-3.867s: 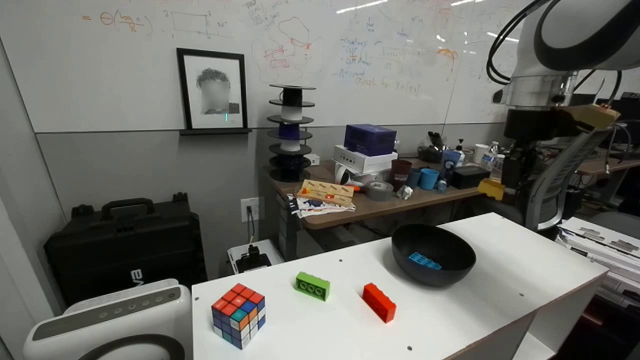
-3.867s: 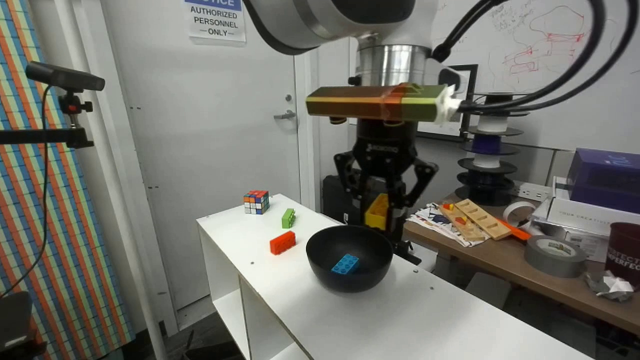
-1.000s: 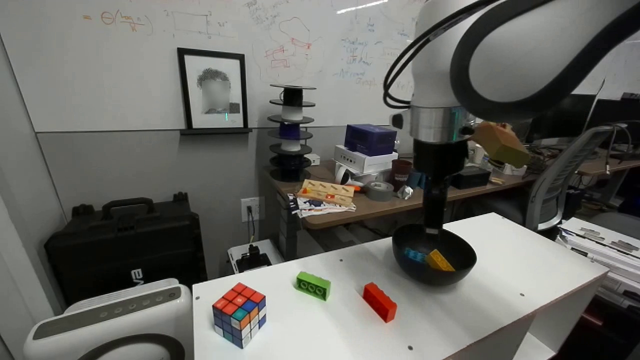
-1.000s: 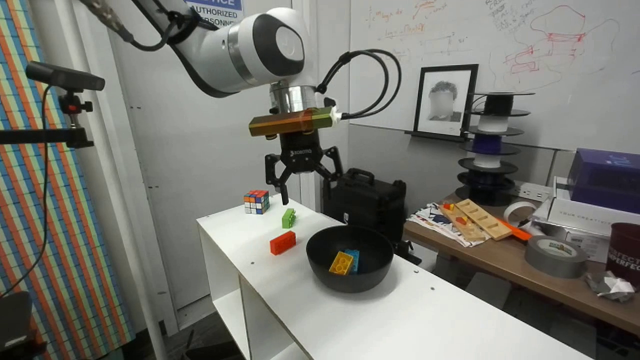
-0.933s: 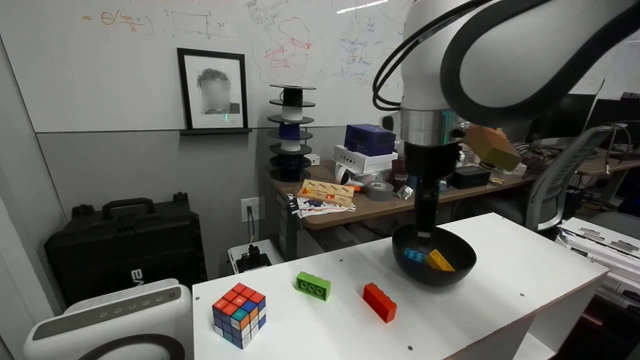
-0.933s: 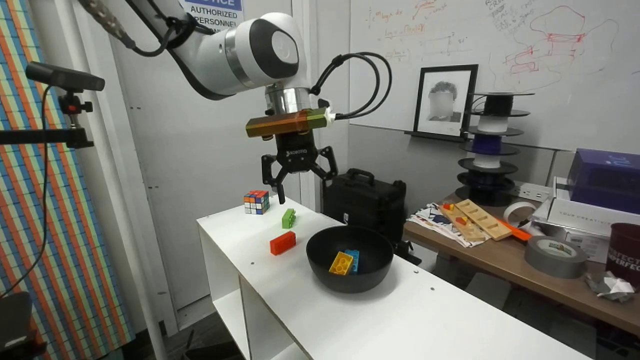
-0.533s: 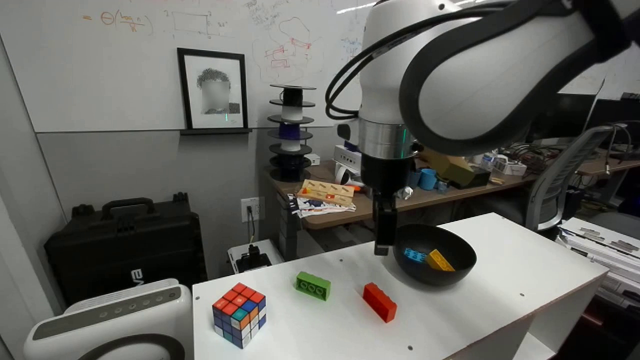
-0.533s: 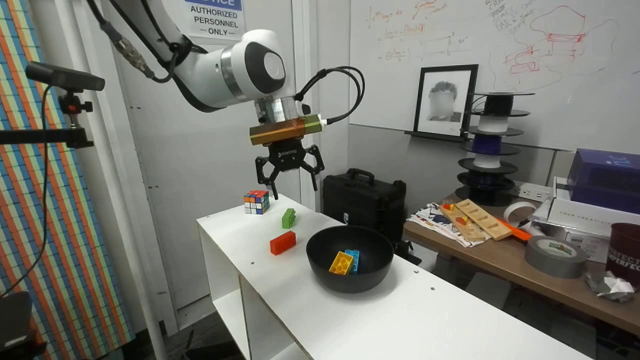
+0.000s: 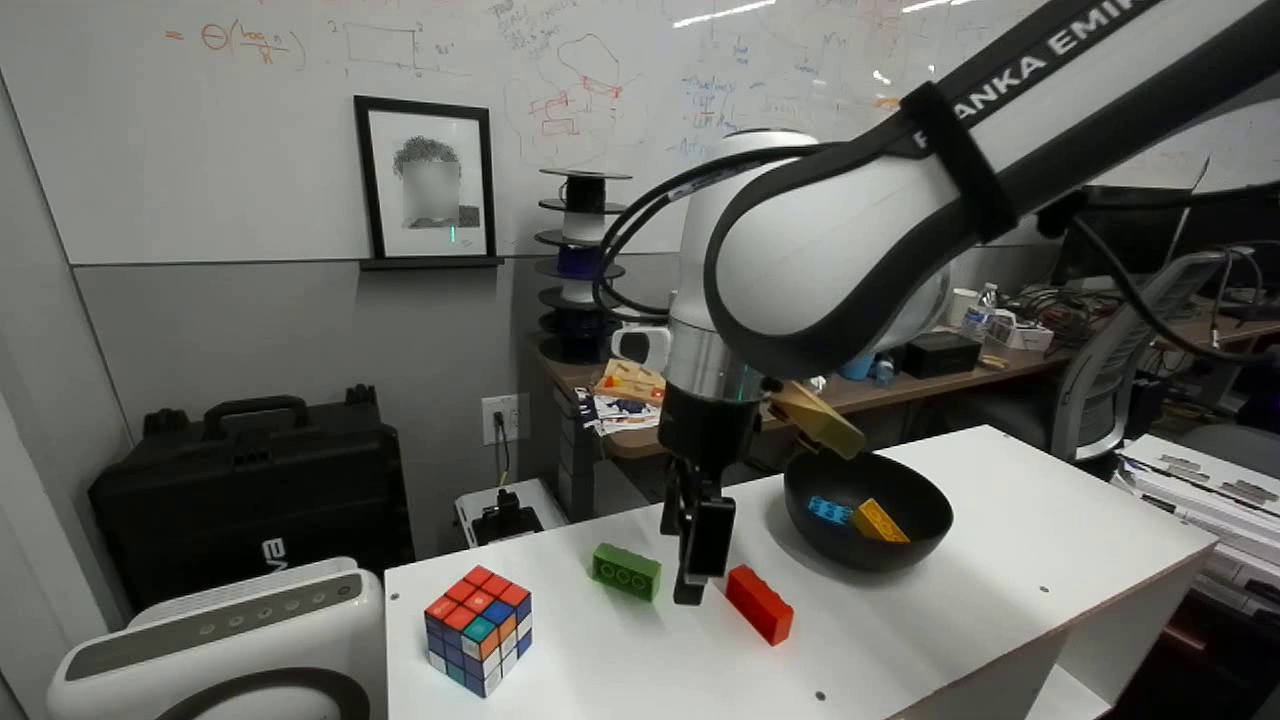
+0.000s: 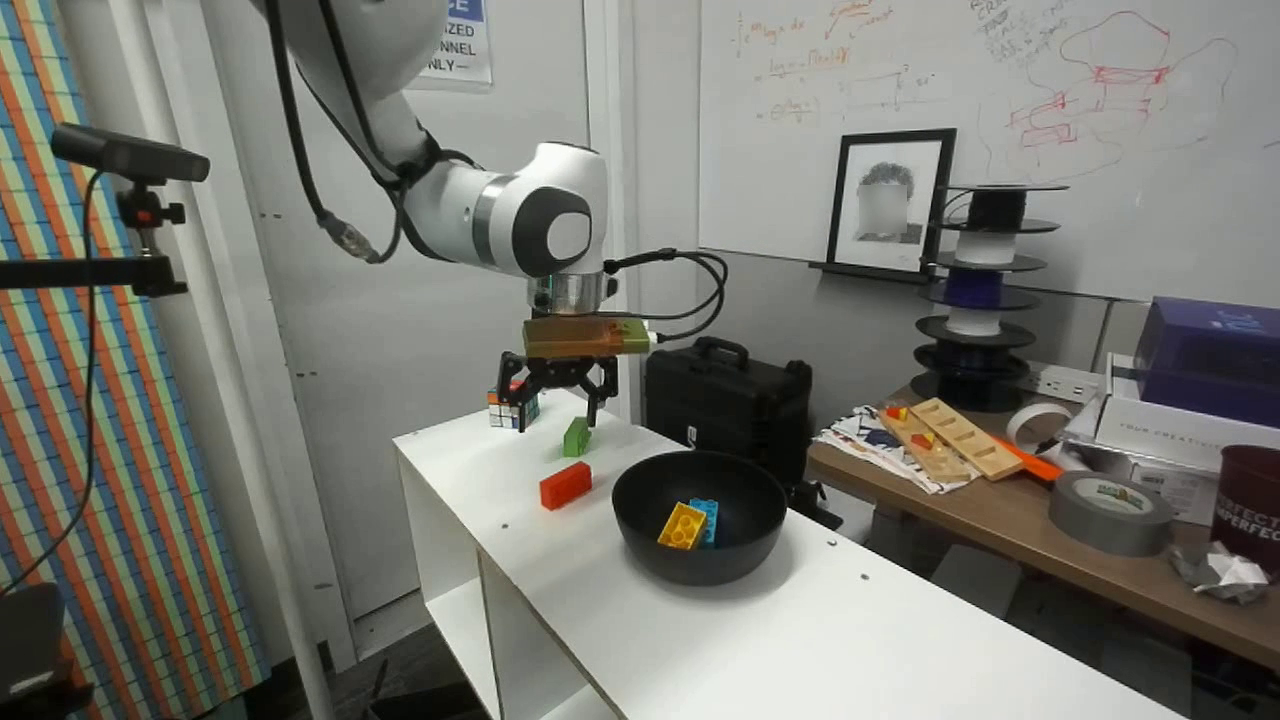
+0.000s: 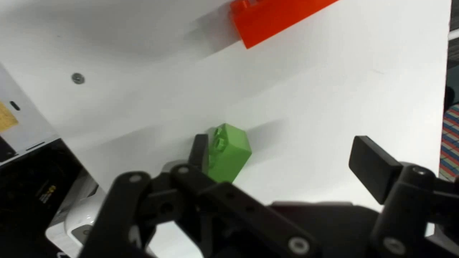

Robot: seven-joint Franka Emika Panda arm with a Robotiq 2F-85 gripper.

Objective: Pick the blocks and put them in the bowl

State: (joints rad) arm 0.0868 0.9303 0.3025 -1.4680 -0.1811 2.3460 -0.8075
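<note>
End effector: the gripper (image 11: 287, 159) has its fingers wide apart, directed downward over the white tabletop (image 9: 620, 680). In the wrist view, the green block (image 11: 233, 154) is at lower centre, next to the inner side of the fingertip left of centre, which hides part of it; contact cannot be determined.

Container: the black bowl (image 10: 690, 572) stands upright at lower centre of an exterior view. Contents: 2 blocks, the blue block (image 10: 707, 520) and the yellow block (image 10: 682, 526). They lie side by side; whether they touch cannot be confirmed.

Outside the bowl: the green block and the red block (image 9: 760, 605), both on the tabletop. The red block is at lower centre of an exterior view, near the bowl; in the wrist view the upper edge of the frame cuts it. The puzzle cube (image 9: 480, 630) sits at lower left, well apart from the bowl. A black case (image 9: 250, 490) stands at far left; a framed portrait (image 9: 427, 180) is at upper left.
</note>
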